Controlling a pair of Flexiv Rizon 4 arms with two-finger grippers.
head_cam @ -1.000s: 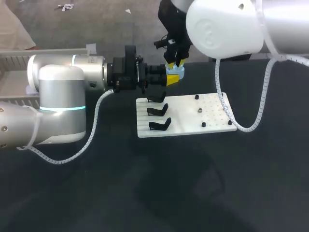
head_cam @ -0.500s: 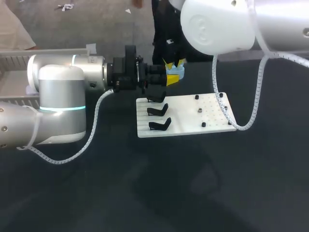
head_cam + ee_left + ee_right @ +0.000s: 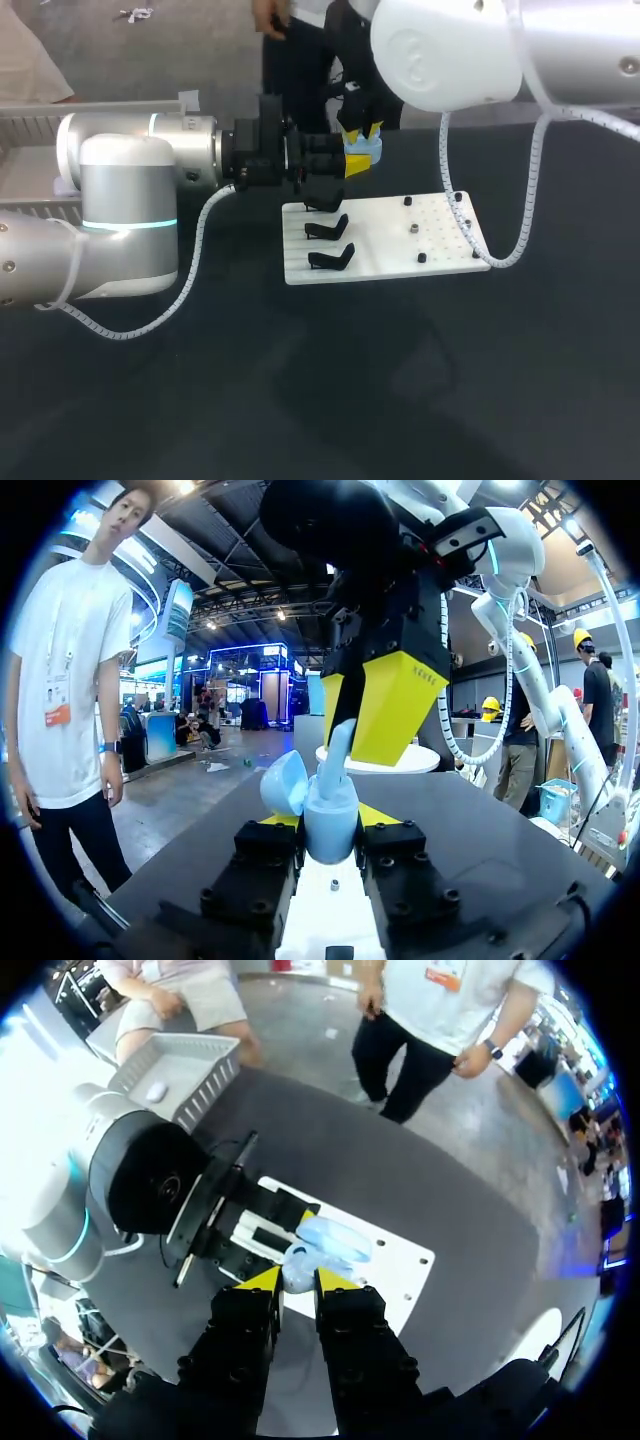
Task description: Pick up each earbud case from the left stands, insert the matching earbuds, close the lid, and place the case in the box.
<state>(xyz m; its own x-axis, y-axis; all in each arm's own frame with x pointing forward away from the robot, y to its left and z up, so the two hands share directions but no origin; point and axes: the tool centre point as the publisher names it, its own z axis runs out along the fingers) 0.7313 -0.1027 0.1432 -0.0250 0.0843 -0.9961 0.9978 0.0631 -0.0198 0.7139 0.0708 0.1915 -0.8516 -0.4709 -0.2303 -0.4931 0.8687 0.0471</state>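
A light blue earbud case (image 3: pixel 331 832) stands upright with its lid (image 3: pixel 284 781) hinged open, and my left gripper (image 3: pixel 328 852) is shut on its base. In the head view the case (image 3: pixel 364 157) hangs just beyond the middle of the white board's far edge. My right gripper (image 3: pixel 383 705) comes down from above, shut on a light blue earbud (image 3: pixel 339 748) whose lower end sits in the case's opening. In the right wrist view the earbud (image 3: pixel 295 1277) shows between the yellow tips of my right gripper (image 3: pixel 296 1282), with the lid (image 3: pixel 335 1239) just ahead.
Three empty black stands (image 3: pixel 329 229) line the board's left side. Small dark pegs and a grey piece (image 3: pixel 413 229) dot its right side. A grey mesh box (image 3: pixel 25 113) sits at the table's far left, behind my left arm (image 3: pixel 120 200).
My right arm's upper part has swung a little to the left while its gripper stays over the case. The left arm and case have not moved.
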